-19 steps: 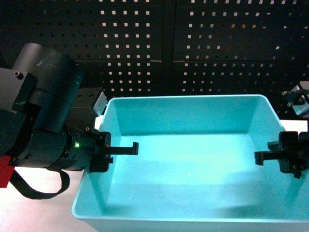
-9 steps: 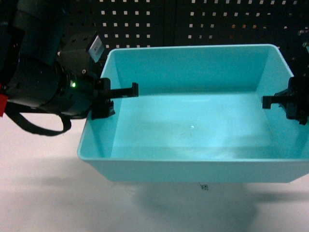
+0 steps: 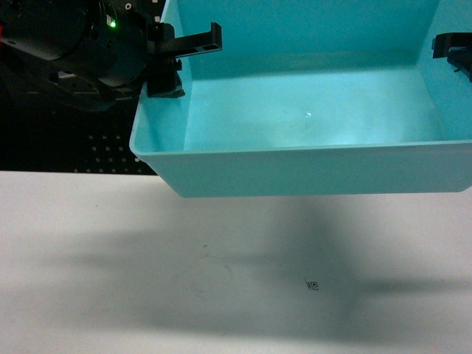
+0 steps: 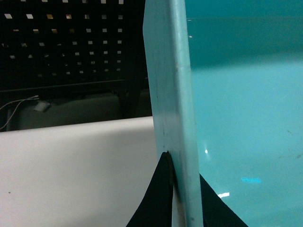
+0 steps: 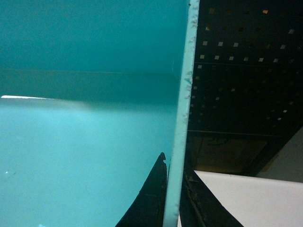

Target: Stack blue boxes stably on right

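One light turquoise blue box hangs in the air above the white table, filling the upper part of the head view. My left gripper is shut on its left wall, one finger inside and one outside; the left wrist view shows that wall's rim pinched between the black fingertips. My right gripper is shut on the right wall at the frame's edge, and in the right wrist view the thin rim runs between its fingers. The box is empty inside.
The white table lies below the lifted box, with the box's shadow and a small printed marker on it. A black pegboard wall stands behind the table.
Both arms have raised the box well up from the table. It rides higher in the head view now, and bare table and shadow show beneath it.
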You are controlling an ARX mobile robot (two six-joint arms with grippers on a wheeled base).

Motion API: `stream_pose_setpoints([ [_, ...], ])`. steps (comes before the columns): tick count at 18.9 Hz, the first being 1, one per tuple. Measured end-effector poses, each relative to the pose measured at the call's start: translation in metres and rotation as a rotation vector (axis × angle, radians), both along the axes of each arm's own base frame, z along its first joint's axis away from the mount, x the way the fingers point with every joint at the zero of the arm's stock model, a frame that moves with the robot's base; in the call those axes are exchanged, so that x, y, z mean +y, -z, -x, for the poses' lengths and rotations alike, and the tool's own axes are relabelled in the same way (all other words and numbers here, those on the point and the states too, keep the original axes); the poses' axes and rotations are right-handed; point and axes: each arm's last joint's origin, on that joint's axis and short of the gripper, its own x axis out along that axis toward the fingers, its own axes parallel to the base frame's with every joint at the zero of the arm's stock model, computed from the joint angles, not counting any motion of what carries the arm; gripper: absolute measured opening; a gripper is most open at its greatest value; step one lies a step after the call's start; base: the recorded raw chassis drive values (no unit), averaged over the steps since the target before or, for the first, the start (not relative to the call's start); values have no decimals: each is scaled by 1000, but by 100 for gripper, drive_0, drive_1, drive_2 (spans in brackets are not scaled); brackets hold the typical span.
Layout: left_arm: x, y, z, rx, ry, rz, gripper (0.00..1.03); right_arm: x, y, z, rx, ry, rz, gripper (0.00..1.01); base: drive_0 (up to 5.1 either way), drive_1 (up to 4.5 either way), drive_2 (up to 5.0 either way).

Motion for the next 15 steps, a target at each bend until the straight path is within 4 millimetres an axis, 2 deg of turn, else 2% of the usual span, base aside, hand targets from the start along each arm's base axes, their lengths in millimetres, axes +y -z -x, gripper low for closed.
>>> stream_pose_setpoints([
  [15, 1, 4, 5, -21, -5, -15, 2, 1, 1, 4, -9, -3, 6, 7, 0, 0, 0],
])
